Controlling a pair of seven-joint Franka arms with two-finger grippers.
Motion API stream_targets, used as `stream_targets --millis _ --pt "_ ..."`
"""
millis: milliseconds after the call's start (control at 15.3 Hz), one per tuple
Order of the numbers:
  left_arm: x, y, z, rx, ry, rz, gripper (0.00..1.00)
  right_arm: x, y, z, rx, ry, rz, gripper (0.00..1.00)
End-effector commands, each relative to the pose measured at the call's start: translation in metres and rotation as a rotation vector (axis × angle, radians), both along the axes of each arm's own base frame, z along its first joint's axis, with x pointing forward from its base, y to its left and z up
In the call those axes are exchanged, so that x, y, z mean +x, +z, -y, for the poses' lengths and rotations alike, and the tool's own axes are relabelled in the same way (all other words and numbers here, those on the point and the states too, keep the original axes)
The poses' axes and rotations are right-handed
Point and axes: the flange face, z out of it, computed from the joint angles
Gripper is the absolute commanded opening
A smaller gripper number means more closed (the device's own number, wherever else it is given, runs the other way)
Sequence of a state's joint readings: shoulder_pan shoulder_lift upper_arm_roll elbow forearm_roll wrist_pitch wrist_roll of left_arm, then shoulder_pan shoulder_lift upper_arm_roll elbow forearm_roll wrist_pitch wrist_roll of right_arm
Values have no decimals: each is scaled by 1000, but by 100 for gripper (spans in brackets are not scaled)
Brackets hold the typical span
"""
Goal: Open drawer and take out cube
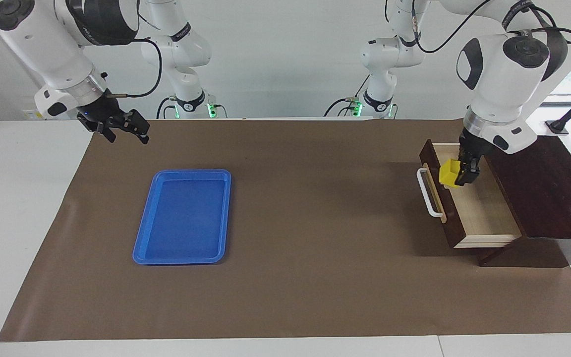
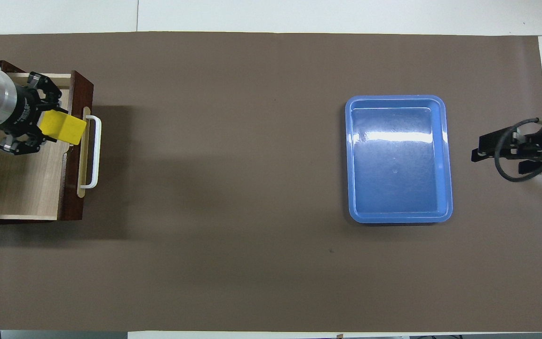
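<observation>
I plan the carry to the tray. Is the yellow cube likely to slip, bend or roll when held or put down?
The cube probably stays stiff: its edges look straight in the left gripper. Flat faces suggest no rolling. Its smooth faces might slip.

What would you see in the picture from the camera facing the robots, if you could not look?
The left gripper holds a yellow cube lifted over the open drawer of a dark wooden box. The right gripper hangs open over the table's edge, near a blue tray on the brown mat.

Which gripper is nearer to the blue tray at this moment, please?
Right. The right gripper hovers over the mat by the blue tray; the left gripper holds the cube over the drawer.
</observation>
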State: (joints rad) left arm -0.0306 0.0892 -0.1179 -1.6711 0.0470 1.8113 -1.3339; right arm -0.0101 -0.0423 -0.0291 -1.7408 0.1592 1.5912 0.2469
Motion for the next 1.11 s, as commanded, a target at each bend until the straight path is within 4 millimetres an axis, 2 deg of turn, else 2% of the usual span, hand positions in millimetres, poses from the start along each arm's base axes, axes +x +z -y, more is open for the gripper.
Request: stream_targets --millis 0,65,262,327,458,588,654,719,850,981,1046 --pt "-10 -5 59 -58 83 -26 0 7 -27 -52 42 -186 -57 100" --pt "-21 -3 88 -61 98 -22 0 14 -39 -66 59 -261 -87 100" --pt "-40 -8 147 -107 166 -21 0 28 -71 -113 118 -464 -154 100" --pt "-47 -16 172 -173 194 -23 0 31 -82 -136 145 -528 -173 100" --pt "-67 -33 220 -212 238 -9 0 36 -104 -167 216 -665 -212 100" --pt "-80 -39 255 -238 280 3 0 36 -121 -191 293 -752 -253 100" --pt "-82 -46 264 -241 299 -2 0 34 -129 -194 320 -789 -275 100" --pt "-83 -47 274 -263 326 14 0 32 -138 -205 338 -808 -305 100" --pt "-88 -63 302 -292 358 25 0 30 -161 -230 324 -828 -357 100" --pt "-93 -72 313 -333 387 55 0 35 -181 -246 362 -897 -393 100" --pt "-97 -73 320 -351 402 64 0 37 -185 -248 375 -911 -414 100"
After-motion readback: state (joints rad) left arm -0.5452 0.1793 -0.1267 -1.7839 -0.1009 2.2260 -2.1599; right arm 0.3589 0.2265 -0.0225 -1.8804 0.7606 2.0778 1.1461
